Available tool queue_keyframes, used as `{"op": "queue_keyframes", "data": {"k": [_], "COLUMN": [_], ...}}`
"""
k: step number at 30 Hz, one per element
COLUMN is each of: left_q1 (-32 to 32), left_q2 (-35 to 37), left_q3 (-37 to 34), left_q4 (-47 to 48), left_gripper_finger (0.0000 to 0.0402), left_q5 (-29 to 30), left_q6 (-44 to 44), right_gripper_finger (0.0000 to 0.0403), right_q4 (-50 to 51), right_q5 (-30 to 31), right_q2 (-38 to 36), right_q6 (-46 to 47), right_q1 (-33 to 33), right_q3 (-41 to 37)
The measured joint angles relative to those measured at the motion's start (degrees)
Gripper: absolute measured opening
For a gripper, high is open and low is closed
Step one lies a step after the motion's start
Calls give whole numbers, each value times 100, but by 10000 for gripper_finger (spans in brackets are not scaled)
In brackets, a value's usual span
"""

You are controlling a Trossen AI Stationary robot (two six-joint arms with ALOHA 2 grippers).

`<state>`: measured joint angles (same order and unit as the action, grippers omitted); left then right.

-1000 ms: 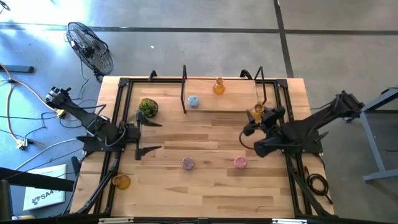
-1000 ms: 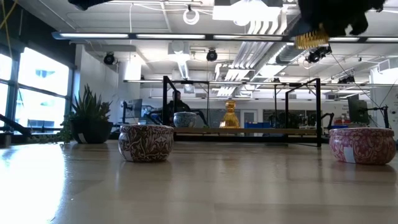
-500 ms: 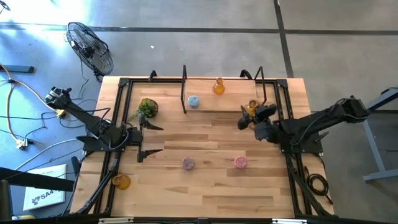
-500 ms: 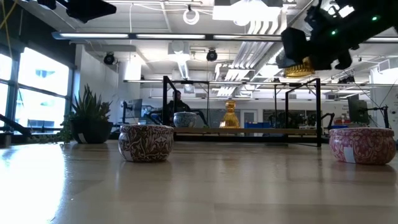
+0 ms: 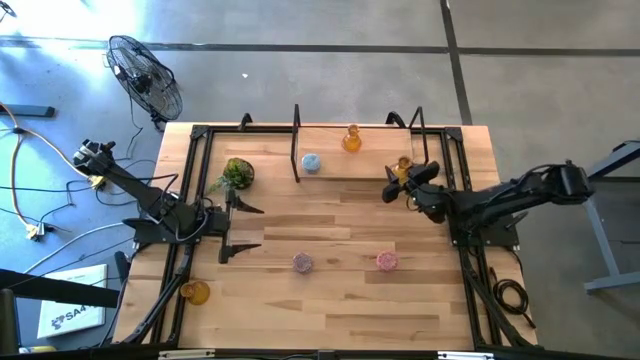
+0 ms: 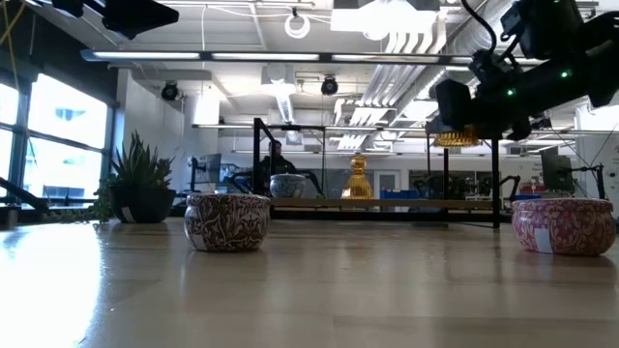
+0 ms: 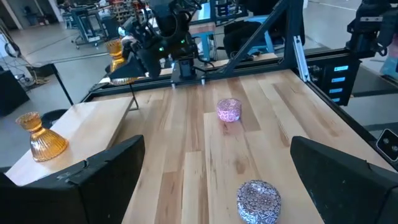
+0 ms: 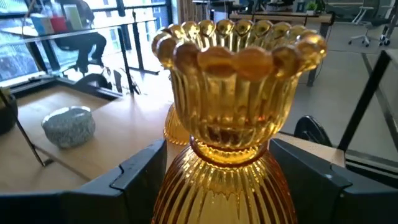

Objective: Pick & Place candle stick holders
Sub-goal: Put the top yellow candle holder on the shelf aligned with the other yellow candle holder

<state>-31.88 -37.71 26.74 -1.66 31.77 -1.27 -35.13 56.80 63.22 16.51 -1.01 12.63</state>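
My right gripper (image 5: 402,183) is shut on an amber bottle-shaped holder (image 8: 236,124), held above the right end of the raised wooden shelf (image 5: 360,165); it also shows in the low view (image 6: 455,138). A second amber holder (image 5: 351,138) and the pale blue holder (image 5: 311,162) stand on the shelf. The lilac holder (image 5: 302,262) and the pink holder (image 5: 386,261) stand on the table near the front. A third amber holder (image 5: 195,292) stands at the front left. My left gripper (image 5: 235,225) is open and empty at the table's left. My right gripper pinches the amber holder's ribbed body just below its neck (image 8: 186,180) between its two fingers (image 8: 134,171). The fingers come from the table's right side. The holder stands upright, cup end up, lifted clear of the shelf.
A small green plant (image 5: 237,172) stands at the far left of the table. Black frame posts (image 5: 296,140) rise around the shelf. Black rails run along the table's left and right edges. Bare wood lies between the shelf and the two front holders.
My right gripper has carried the amber holder toward the table's far edge and a little left, over the shelf's right end, and has come down. The holder has stayed upright in the hold.
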Motion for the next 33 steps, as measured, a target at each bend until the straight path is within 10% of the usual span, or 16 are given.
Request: {"op": "queue_keyframes", "data": {"k": [17, 33], "left_q1": [2, 4], "left_q2": [0, -2], "left_q3": [0, 0], "left_q4": [-3, -160], "left_gripper_finger": [397, 397], "left_q5": [57, 72], "left_q6": [-116, -150], "right_gripper_finger": [262, 262], "right_q4": [-1128, -2296], "right_q5": [870, 415], "right_q2": [2570, 3056], "right_q6": [1116, 271], "right_q1": [17, -903], "right_q3": [349, 437]}}
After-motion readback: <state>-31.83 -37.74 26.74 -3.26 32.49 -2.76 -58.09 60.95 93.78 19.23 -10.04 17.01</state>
